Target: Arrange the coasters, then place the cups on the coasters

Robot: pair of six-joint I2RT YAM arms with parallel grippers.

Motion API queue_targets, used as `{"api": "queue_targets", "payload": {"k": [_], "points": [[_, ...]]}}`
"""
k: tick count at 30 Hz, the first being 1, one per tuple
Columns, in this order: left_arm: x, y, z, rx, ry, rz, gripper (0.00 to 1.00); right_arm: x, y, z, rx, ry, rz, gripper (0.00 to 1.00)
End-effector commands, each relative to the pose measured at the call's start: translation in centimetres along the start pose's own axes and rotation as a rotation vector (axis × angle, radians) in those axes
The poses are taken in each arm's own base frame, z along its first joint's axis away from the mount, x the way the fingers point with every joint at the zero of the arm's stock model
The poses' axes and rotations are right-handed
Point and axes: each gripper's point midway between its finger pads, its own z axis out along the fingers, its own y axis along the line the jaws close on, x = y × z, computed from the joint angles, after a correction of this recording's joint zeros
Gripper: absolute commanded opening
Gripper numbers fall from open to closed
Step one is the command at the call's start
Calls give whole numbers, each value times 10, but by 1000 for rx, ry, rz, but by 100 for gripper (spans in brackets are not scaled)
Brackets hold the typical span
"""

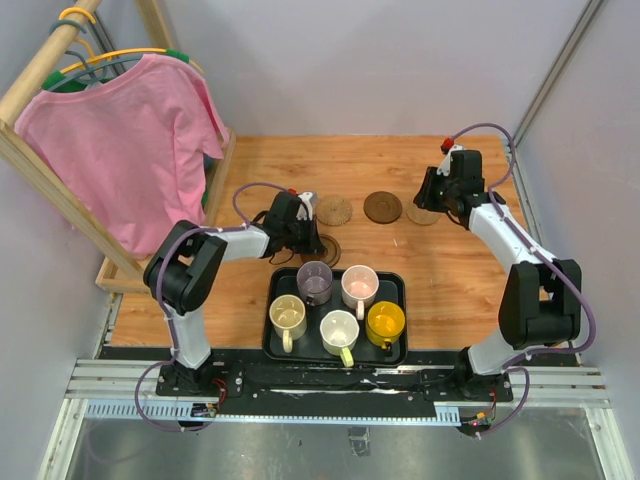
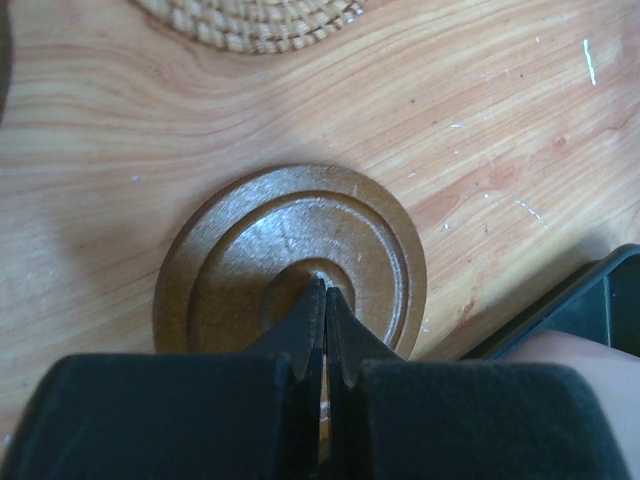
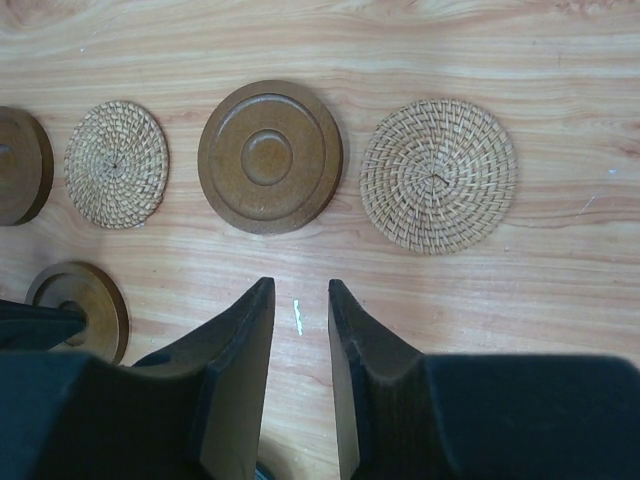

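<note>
Several coasters lie in a row across the table: a tan woven one (image 1: 334,210), a dark brown ringed one (image 1: 382,207) and another tan one (image 3: 438,175). A further dark coaster (image 2: 290,265) lies nearer the tray. My left gripper (image 2: 325,290) is shut, its tips resting on that coaster's centre. My right gripper (image 3: 298,285) hovers part open by the row's right-hand tan coaster, with nothing between its fingers. A third dark coaster (image 3: 15,165) shows at the left edge of the right wrist view. Several cups, including a purple-grey one (image 1: 315,282) and a yellow one (image 1: 385,322), stand in the black tray (image 1: 400,290).
A pink shirt (image 1: 120,140) hangs on a wooden rack at the table's left side. The tray lies just in front of the coaster under my left gripper. Grey walls enclose the table at the back and right.
</note>
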Motion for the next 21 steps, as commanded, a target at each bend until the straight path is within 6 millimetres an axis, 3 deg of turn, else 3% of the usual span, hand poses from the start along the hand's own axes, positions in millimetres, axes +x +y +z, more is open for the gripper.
{"api": "queue_targets", "payload": {"k": [1,14,21], "points": [[49,56,-12,-218,101,-105,1,-2,16,-10,-48,-19,-2,30],[46,95,-40,-319,28,-247,2,4,22,-9,-69,4,-1,32],[46,126,-57,-399,-5,-331,3,5,24,-9,-77,12,-3,33]]}}
